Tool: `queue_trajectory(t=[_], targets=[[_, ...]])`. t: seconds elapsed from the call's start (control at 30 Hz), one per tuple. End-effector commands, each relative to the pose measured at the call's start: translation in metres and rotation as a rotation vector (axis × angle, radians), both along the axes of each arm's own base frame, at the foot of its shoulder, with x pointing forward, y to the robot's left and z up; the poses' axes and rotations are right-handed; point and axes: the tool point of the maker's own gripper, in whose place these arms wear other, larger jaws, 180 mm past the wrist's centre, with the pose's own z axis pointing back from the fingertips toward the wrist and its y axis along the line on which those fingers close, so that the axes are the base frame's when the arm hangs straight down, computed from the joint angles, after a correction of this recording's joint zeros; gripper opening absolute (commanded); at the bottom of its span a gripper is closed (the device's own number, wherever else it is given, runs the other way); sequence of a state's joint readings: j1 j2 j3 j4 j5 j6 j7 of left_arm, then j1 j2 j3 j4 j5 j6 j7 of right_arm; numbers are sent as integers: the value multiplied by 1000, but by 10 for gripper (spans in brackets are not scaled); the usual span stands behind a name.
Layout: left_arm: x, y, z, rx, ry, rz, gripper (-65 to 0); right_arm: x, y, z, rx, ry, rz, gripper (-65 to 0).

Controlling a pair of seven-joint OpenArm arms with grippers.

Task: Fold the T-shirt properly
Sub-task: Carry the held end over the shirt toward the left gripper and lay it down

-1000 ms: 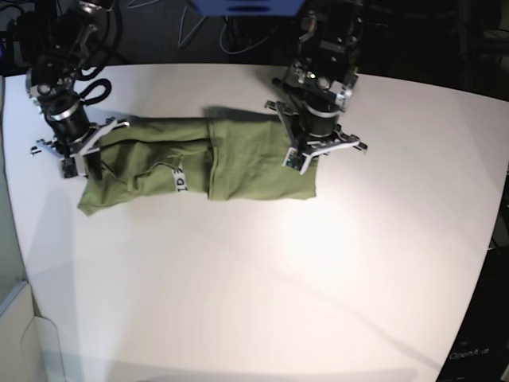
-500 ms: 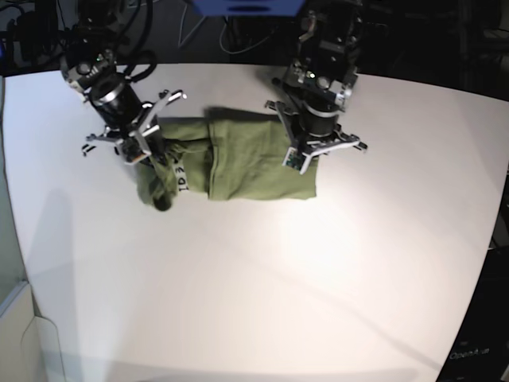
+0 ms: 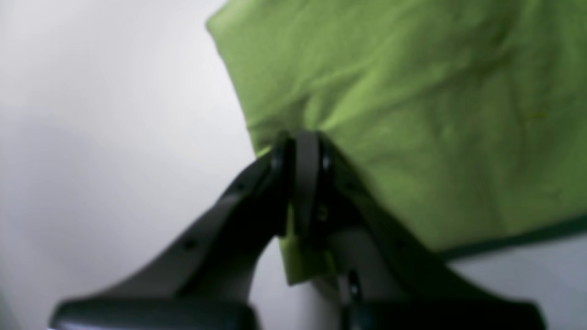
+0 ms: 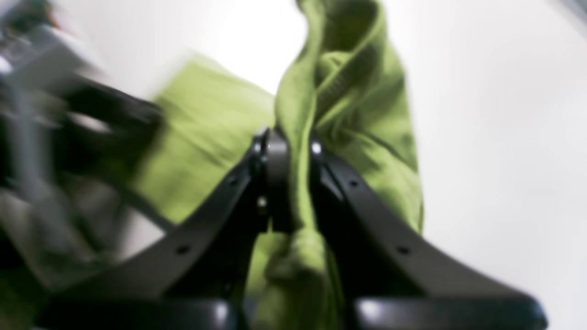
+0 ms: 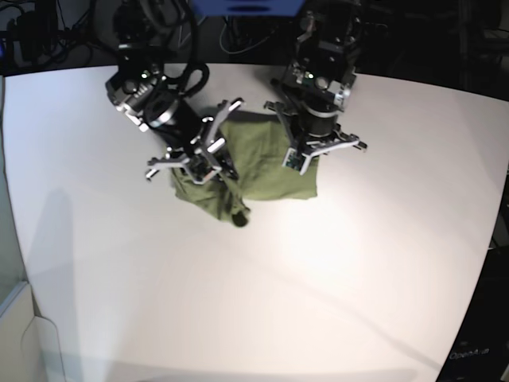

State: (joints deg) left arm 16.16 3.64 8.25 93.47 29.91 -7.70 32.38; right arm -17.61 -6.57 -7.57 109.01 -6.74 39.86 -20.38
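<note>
A wide white table (image 5: 334, 263) fills most of the base view, with dark clutter and cables behind its far edge. On the far half of the table lies the olive-green T-shirt (image 5: 270, 163), wrinkled and bunched, with a flat part toward the right of the base view and a lifted, draped part toward the left that hangs down to a dark tip near the table. Two black arms reach down onto the cloth. The right gripper (image 5: 208, 163), on the left of the base view, has its fingers (image 4: 275, 174) clenched on a gathered, rope-like fold of the T-shirt (image 4: 348, 101), which runs up between them and spreads out beyond; that wrist view is blurred on its left side. The left gripper (image 5: 304, 156), on the right of the base view, sits at the right-hand edge of the flat part, and its fingers (image 3: 305, 174) are pressed together, pinching the edge of the T-shirt (image 3: 412, 114), with a small green flap showing below the tips. The cloth there lies flat on the table (image 3: 91, 114), its dark hem visible at the lower right.
</note>
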Motion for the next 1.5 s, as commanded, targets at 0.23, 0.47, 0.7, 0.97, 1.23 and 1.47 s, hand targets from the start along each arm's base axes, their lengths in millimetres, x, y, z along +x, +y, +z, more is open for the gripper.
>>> queue_trajectory(t=[0.23,0.47,0.7,0.97,1.23,1.47], targets=[[8,-2,16,-17,-50,3,-633,3,44,27,96,-70,51,-649],[24,3,57,-31,-163,24,-633,4,41,26,91,-70,46,-649],[23,10,59,-28,-169,42,-633,4,40,26,89,-70,45,-649],[23,78,57,-13,-163,283,-633,4,41,26,90,-71,47,-649],[15,68,5,-27,-23,285,-633,0,52,29,100,-74,79,-649],[19,57,7,-166,-25,322,-633,1,62,9,97,-23,109,-649]])
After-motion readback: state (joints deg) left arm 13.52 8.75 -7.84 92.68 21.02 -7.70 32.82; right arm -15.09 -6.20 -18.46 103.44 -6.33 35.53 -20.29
